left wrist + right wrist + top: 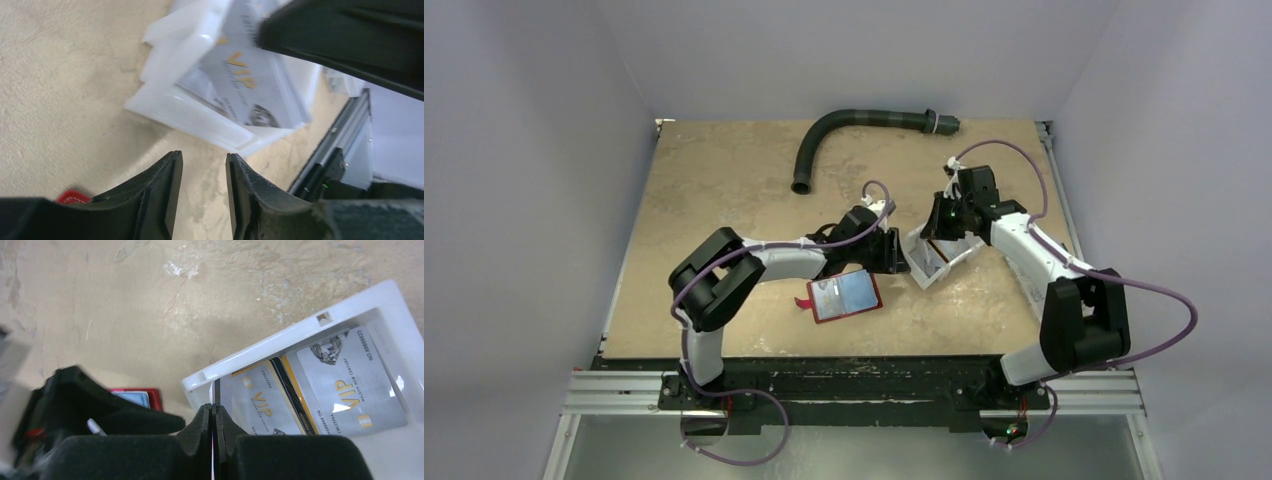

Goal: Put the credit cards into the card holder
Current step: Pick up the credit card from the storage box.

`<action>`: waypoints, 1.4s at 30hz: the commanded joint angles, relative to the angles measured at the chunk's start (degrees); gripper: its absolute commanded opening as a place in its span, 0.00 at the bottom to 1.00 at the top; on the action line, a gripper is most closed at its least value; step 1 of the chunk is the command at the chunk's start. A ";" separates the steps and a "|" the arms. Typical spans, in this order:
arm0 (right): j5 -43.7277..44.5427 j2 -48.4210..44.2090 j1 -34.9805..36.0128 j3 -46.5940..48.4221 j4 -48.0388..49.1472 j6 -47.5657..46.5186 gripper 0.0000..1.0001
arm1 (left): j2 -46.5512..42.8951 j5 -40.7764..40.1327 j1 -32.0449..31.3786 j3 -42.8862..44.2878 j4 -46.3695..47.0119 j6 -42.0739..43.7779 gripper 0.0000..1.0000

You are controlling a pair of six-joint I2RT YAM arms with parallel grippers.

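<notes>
The card holder is dark red outside and pale blue inside. The credit cards are pale grey, with gold VIP letters and a black-and-gold stripe. Their bin is white. The table is mottled beige, and the far hose is dark grey.

One white plastic bin. Inside it, two silver VIP credit cards lie face up, and a dark gold-edged strip between them may be a third. One more stands edge-on at the bin's rim. Beside the bin is one dark-red card holder, and beyond the bin one black hose.
</notes>
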 commanded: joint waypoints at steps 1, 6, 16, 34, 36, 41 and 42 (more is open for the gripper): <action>5.22 -0.31 -0.30 1.79 2.58 8.02 0.00 | -7.93 3.62 0.32 -1.24 2.39 2.40 0.44; 6.87 -2.65 -2.27 2.01 3.11 12.48 0.00 | -11.19 3.15 0.27 -1.72 3.57 3.34 0.59; 16.13 -4.89 -6.00 6.28 -8.92 23.54 0.00 | -7.20 -8.12 -4.10 5.81 2.39 16.10 0.65; 17.86 -8.66 -5.86 3.24 -11.00 40.05 0.00 | 4.36 -19.34 -7.88 19.57 -2.84 21.93 0.46; 17.37 -8.94 -5.90 3.02 -10.88 39.85 0.00 | 4.69 -20.45 -7.89 19.90 -2.55 21.40 0.32; 18.89 -11.36 -5.83 1.25 -8.10 33.84 0.07 | 2.08 -20.44 -7.79 17.05 0.82 20.47 0.04; 18.62 -12.03 -5.83 0.75 -7.53 32.07 0.13 | 1.48 -19.82 -7.62 16.25 1.89 20.33 0.01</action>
